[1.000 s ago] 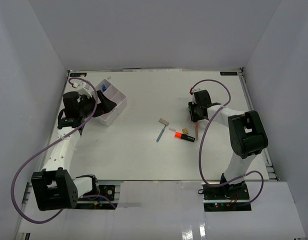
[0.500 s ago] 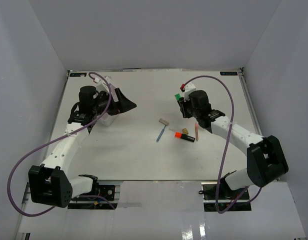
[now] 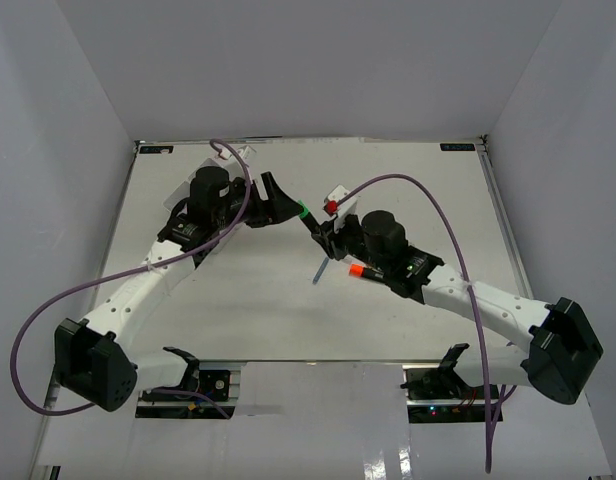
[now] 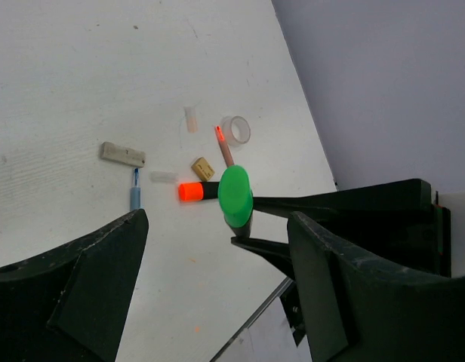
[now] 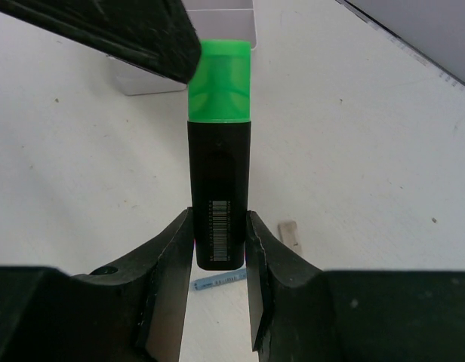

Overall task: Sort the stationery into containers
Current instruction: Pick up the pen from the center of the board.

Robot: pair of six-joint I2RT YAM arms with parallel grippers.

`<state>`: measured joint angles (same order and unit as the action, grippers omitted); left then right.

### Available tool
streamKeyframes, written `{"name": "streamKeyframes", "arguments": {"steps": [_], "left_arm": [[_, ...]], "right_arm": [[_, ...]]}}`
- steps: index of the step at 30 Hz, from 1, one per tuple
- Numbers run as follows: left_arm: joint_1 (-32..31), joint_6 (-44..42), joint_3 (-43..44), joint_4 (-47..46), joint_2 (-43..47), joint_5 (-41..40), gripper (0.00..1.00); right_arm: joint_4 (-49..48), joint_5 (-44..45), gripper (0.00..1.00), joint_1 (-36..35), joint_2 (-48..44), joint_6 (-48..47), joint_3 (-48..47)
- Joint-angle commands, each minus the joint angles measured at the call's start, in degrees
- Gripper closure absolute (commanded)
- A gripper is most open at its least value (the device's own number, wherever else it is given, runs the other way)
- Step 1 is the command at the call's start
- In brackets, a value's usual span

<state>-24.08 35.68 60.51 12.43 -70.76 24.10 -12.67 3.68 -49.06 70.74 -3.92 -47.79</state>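
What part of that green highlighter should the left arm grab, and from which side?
Probably the green cap end of the highlighter. It sticks out free, while the right fingers clamp the black body's other end. The open left fingers should come at it cap-first, one finger on each side.

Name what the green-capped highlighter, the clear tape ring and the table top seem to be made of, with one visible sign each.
Green highlighter: probably plastic; smooth matt black body with a printed barcode, slightly see-through green cap. Tape ring: likely clear plastic film; the table shows through it. Table top: hard white matt sheet, faintly speckled; painted board or laminate, cannot tell.
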Motion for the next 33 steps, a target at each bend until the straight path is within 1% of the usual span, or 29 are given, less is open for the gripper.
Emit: {"name": "streamKeyframes", "arguments": {"steps": [1, 2, 5, 8, 12, 13, 15, 16, 18, 19, 21, 24, 25, 26, 27, 28, 30, 31, 32, 33], "left_arm": [[-2.11, 1.32, 2.86, -0.12, -0.69, -4.14, 0.16], [-2.46, 1.41, 3.12, -0.12, -1.04, -4.23, 0.20], [-4.13, 1.76, 3.91, -0.12, -2.01, -5.54, 0.25], [-5.19, 1.67, 4.44, -0.12, -2.89, -5.82, 0.34], [-6.24, 1.67, 4.70, -0.12, -3.77, -6.43, 0.49], [-6.33, 1.59, 4.79, -0.12, -3.86, -6.61, 0.58], [-6.60, 1.41, 4.70, -0.12, -3.86, -6.96, 0.68], [-6.60, 1.23, 4.79, -0.12, -3.77, -7.05, 0.76], [-6.60, 0.80, 4.62, -0.12, -3.59, -7.31, 0.83], [-6.60, 0.53, 4.70, -0.12, -3.59, -7.75, 0.87], [-6.60, -0.34, 4.62, 0.05, -3.33, -8.54, 0.90], [-6.60, -2.45, 5.14, 1.28, -2.89, -12.83, 0.92], [-6.51, -3.24, 5.49, 1.81, -2.80, -16.68, 0.93], [-6.42, -4.21, 5.84, 2.77, -2.80, -19.15, 0.94], [-6.25, -6.13, 6.80, 3.48, -2.89, -24.13, 0.94], [-5.90, -7.02, 7.34, 3.92, -2.98, -27.32, 0.94], [-3.80, -9.39, 8.91, 4.89, -3.94, -31.46, 0.94], [-2.74, -10.01, 9.36, 4.98, -4.38, -33.13, 0.94], [-0.12, -10.45, 9.88, 4.80, -4.73, -35.85, 0.94], [1.56, -10.80, 10.24, 4.37, -5.78, -36.48, 0.94]], "right_arm": [[-4.21, 0.27, 0.85, -1.65, -0.95, -1.26, -0.81], [-4.38, 0.62, 0.85, -2.00, -0.95, -1.35, -0.64], [-4.74, 1.06, 0.85, -2.62, -0.78, -1.61, -0.55], [-5.26, 0.98, 0.85, -2.97, -0.69, -1.61, -0.46], [-5.70, 1.06, 0.84, -3.15, -0.17, -1.61, -0.46], [-5.70, 1.15, 0.84, -3.15, -0.08, -1.61, -0.46], [-5.79, 1.24, 0.82, -3.24, 0.19, -1.53, -0.46], [-5.88, 1.33, 0.80, -3.15, 0.36, -1.61, -0.37], [-5.88, 1.41, 0.77, -3.15, 0.36, -1.44, -0.20], [-5.88, 1.85, 0.73, -3.15, 0.45, -1.35, -0.11], [-5.79, 2.47, 0.65, -3.15, 0.45, -1.26, 0.06], [-5.09, 4.13, 0.40, -3.06, -0.33, -1.09, 0.85], [-4.57, 5.71, 0.22, -3.06, -0.60, -0.91, 1.20], [-4.13, 6.50, 0.15, -3.15, -1.30, -0.82, 1.56], [-3.16, 8.17, 0.03, -3.06, -1.65, -0.65, 2.43], [-2.55, 9.05, 0.03, -2.89, -2.01, -0.56, 2.96], [-1.23, 11.16, 0.10, -2.80, -3.41, -0.21, 4.54], [-0.26, 11.69, 0.10, -2.62, -3.76, -0.12, 5.07], [0.27, 12.22, 0.10, -2.62, -4.81, -0.12, 5.77], [0.62, 13.10, 0.10, -2.62, -5.61, -0.03, 6.47]]}}
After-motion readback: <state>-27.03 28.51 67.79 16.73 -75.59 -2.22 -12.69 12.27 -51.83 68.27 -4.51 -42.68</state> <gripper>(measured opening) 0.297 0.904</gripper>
